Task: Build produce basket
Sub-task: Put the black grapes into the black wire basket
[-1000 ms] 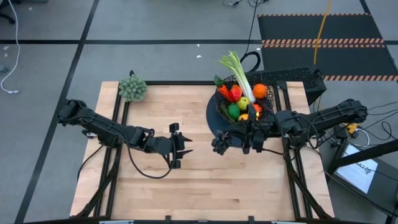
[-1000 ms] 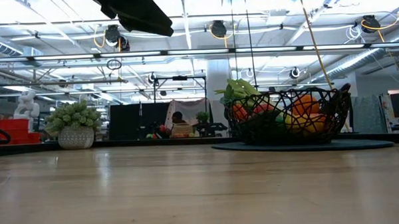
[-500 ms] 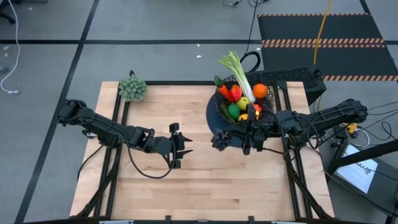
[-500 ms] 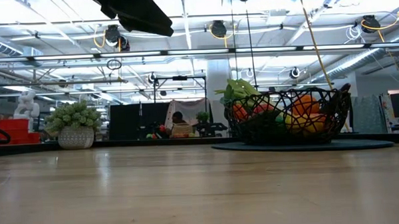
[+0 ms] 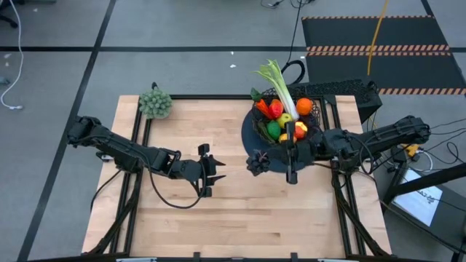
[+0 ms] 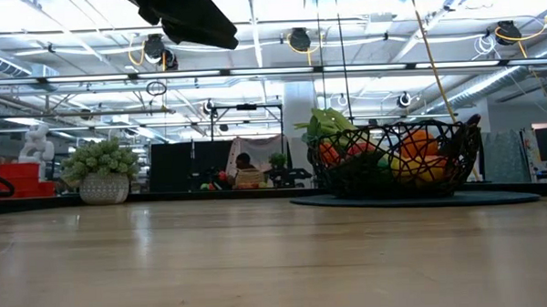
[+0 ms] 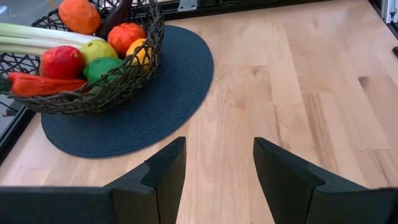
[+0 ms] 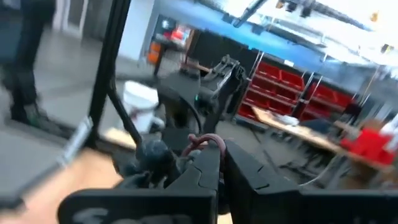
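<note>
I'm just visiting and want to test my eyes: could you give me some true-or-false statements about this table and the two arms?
1. The basket sits on a round dark mat. True.
2. The leek lies on the bare table. False: it rests in the basket, its green top sticking out over the rim.
3. The right gripper holds a dark grape bunch with its jaws shut on the stem. True.
4. The left gripper holds a carrot. False: its jaws are open and empty.
5. The bushy green clump is in the basket. False: it stands at the table's far left corner.

I see a black wire-mesh basket (image 7: 93, 93), dark blue woven mat (image 7: 155, 106), white-green leek (image 5: 280, 87), orange (image 7: 79, 14), pale wood table (image 5: 218, 211).
</note>
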`<state>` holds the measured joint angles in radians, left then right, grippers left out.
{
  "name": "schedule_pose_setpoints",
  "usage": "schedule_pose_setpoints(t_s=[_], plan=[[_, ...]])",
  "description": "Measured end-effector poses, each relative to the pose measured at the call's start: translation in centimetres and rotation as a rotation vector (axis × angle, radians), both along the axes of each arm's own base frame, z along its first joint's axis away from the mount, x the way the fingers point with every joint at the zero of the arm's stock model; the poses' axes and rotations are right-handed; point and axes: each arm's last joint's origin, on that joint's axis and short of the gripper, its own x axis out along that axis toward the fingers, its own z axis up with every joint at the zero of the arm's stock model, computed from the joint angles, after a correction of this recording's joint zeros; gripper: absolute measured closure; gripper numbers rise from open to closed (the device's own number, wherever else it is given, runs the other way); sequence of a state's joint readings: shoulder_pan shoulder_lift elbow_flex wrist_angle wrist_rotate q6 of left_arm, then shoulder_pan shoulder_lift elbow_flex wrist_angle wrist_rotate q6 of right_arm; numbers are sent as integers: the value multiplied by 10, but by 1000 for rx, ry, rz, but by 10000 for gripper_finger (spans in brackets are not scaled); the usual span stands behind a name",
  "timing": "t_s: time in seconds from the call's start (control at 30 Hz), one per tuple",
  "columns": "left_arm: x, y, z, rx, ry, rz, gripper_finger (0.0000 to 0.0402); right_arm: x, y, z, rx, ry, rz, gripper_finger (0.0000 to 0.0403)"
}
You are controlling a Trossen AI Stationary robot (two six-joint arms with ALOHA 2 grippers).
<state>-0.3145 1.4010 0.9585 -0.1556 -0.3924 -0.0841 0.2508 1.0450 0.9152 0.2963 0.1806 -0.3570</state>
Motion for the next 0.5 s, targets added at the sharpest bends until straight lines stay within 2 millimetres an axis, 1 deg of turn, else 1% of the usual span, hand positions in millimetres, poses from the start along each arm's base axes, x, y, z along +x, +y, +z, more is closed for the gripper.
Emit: schedule_pose_setpoints(t_s=[0.1,0.23,0.37,0.5], plan=[[1,0,1,-6,-10,2,213,0,0,-5,160,-54,18,399],[2,-1,3,-13,-31,2,213,-2,-1,-21,337,-146,49,399],[2,-1,3,-19,-38,4,213,-11,-5,-37,506,-282,99,399],[2,-1,3,-20,-39,4,213,-25,-8,-50,590,-418,147,399]])
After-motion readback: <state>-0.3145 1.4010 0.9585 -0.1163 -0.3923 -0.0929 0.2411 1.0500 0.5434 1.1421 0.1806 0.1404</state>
